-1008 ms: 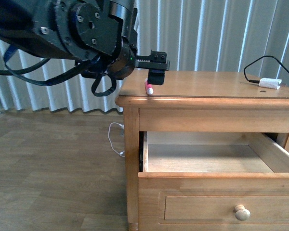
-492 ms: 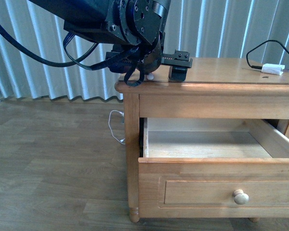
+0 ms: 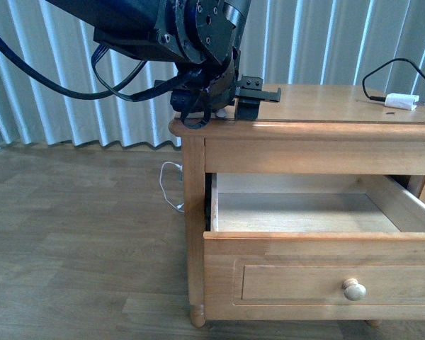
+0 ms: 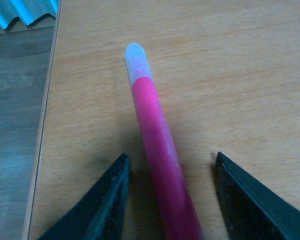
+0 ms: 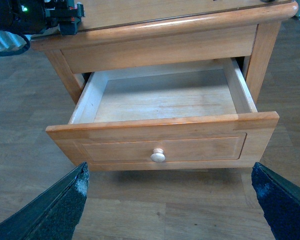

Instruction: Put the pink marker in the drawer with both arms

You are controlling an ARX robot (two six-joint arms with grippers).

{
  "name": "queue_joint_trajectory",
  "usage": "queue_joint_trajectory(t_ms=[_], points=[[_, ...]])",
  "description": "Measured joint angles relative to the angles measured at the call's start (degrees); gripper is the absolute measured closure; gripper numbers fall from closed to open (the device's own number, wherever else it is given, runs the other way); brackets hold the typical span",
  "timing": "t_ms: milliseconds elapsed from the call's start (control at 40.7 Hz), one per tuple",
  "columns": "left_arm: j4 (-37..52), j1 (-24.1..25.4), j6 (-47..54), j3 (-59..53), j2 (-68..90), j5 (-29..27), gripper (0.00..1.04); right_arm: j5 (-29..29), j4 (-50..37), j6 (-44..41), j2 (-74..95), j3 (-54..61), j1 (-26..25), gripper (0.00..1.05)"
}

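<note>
The pink marker is straddled on the nightstand by the parted left fingers; the right fingers are spread before the opened drawer.

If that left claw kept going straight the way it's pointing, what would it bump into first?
Most likely the pink marker: it lies on the nightstand top right between the open fingers of the left gripper, stretching ahead of it. Depth is unclear.

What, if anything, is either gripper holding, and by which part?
Nothing. The left gripper is open, its jaws either side of the pink marker, not touching it; the right gripper is open, empty.
</note>
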State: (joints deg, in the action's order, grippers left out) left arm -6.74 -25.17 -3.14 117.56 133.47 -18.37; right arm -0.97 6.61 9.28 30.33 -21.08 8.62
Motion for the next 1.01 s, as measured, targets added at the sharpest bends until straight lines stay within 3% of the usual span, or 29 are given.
queue_joint_trajectory(t_ms=[295, 541, 639, 1008], points=[[0.6, 0.6, 0.6, -0.9, -0.5, 0.3, 0.90, 0.0, 0.0, 0.0, 0.0, 0.0, 0.0, 0.09], [8.2, 0.2, 4.2, -8.9, -4.6, 3.4, 0.90, 0.0, 0.0, 0.0, 0.0, 0.0, 0.0, 0.09], [13.2, -0.9, 6.4, -14.9, -8.7, 8.1, 0.90, 0.0, 0.0, 0.0, 0.0, 0.0, 0.0, 0.09], [16.2, -6.2, 14.1, -28.0, -20.2, 22.6, 0.90, 0.0, 0.0, 0.0, 0.0, 0.0, 0.0, 0.09]])
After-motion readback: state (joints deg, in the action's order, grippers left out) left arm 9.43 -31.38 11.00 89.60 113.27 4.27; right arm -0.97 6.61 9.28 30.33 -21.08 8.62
